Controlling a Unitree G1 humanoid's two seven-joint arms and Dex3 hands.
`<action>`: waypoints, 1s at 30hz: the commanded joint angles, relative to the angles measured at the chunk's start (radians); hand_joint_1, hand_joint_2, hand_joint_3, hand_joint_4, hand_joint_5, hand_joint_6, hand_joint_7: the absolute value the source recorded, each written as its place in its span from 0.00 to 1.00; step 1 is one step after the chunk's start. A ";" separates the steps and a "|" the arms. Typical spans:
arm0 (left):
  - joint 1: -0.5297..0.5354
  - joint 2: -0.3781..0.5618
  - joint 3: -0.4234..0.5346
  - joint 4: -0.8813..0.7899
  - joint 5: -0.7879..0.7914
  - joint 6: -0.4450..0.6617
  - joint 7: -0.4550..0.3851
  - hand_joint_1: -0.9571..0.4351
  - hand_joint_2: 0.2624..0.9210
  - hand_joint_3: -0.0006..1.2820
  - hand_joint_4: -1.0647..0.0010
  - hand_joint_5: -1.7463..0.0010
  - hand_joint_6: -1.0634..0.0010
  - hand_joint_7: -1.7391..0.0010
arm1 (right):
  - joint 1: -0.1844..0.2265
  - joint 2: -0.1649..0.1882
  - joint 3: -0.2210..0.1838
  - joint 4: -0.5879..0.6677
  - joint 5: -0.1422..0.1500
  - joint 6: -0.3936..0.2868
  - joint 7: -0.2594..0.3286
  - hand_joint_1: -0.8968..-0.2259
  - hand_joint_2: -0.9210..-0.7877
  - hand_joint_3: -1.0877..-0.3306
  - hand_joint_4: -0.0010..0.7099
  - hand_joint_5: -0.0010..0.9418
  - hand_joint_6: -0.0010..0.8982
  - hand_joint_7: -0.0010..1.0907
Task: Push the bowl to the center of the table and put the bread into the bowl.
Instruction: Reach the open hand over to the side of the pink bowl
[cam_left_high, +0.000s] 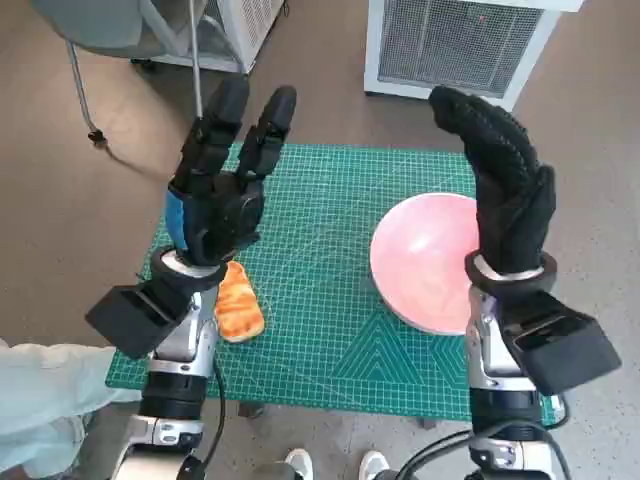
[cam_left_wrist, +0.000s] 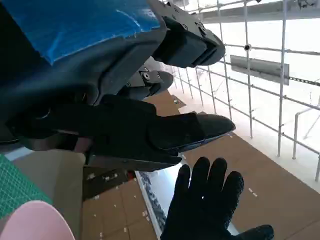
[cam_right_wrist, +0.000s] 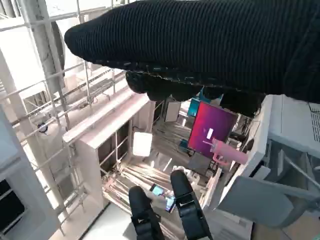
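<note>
Both forearms come up from the bottom of the head view, and honestly nothing on the task looks started yet. Left hand (cam_left_high: 222, 195) is raised above the left part of the green mat (cam_left_high: 320, 300), fingers stretched out and apart, holding nothing — the left wrist view backs that up, black fingers reaching into open air with only the room behind them. Right hand (cam_left_high: 505, 195) in the knitted glove is up too, over the far-right side, fingers extended, not wrapped round anything. It overlaps the bowl in the head view, but I'd say it's hovering above it rather than touching; hard to be sure from that angle.

Pink bowl (cam_left_high: 425, 262) sits toward the right side of the tabletop, its rim not far from the mat's right edge — so the push to the center is still to do. It looks empty from what shows.

Bread (cam_left_high: 238, 302) lies flat on the mat near the left edge, just beside the left wrist and well apart from the bowl. Nobody's gripping it.

So my read: zero of two steps done. The right hand seems best placed for shoving the bowl leftward, the left is close to the bread for the pickup after. A person's feet show below the near edge of the tabletop.
</note>
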 joint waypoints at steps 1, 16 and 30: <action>-0.015 -0.002 0.001 0.014 -0.015 0.013 -0.007 0.40 1.00 0.27 0.71 1.00 0.59 1.00 | 0.030 0.004 0.000 -0.005 0.000 0.015 -0.007 0.58 0.00 0.39 0.38 0.00 0.00 0.61; -0.014 -0.004 0.004 0.016 -0.013 0.028 -0.006 0.55 1.00 0.22 0.71 1.00 0.60 1.00 | 0.043 0.001 -0.001 -0.028 0.011 0.040 -0.001 0.59 0.00 0.39 0.39 0.01 0.00 0.61; -0.013 -0.013 0.002 0.027 -0.016 0.023 -0.016 0.73 1.00 0.22 0.72 1.00 0.60 1.00 | 0.067 -0.025 -0.028 -0.037 0.046 0.041 0.015 0.60 0.00 0.39 0.39 0.01 0.00 0.61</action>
